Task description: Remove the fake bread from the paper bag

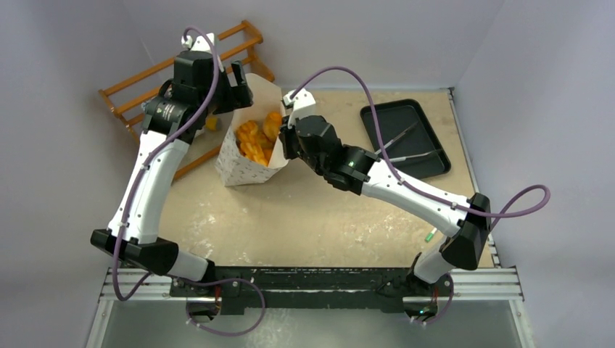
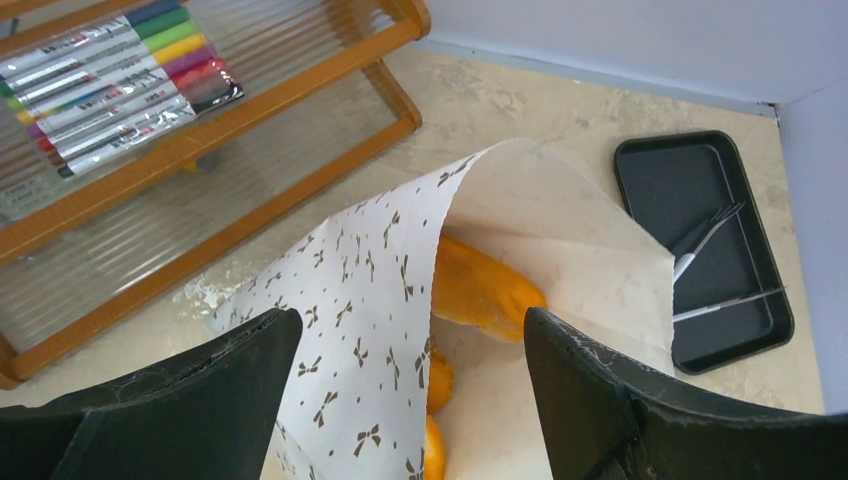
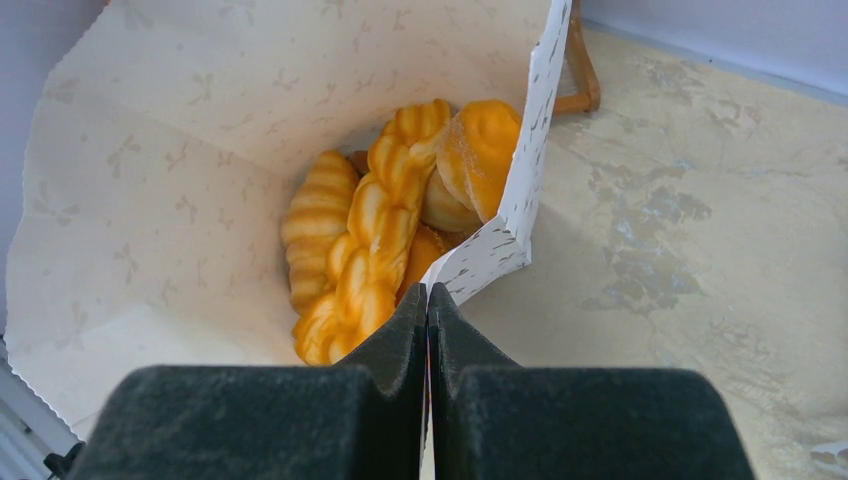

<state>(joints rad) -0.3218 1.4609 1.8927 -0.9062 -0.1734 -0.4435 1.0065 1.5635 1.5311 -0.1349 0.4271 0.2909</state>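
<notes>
**Left gripper wide open over bag mouth; right pinching rim; bread not yet out**

Left gripper (image 2: 410, 325) has its jaws spread wide and holds nothing; it hangs above the far-left rim of the paper bag (image 1: 243, 167); in the left wrist view the bag's printed wall rises between its fingers. Right gripper (image 3: 427, 300) is closed tight on the bag's right-hand rim, with paper pinched between the pads.

The bag sits far-left of centre on the table (image 1: 326, 217), just beside the wooden rack (image 1: 145, 80), well apart from the black tray (image 1: 395, 119); its mouth gapes upward. The fake bread (image 3: 380, 230), several orange pieces including a twisted loaf, lies low inside the bag.

Step in hand, by my reading: close the left on the bag's rim to hold the bag open. To do it well:
- keep the printed wall between the left's fingers; otherwise it clamps air, not paper
- stay at the rim and aim for the paper edge
- close across its thickness; gently, as it looks flimsy
- the right's pinch props the mouth open and anchors the bag; best not released until the left has hold of the rim
</notes>
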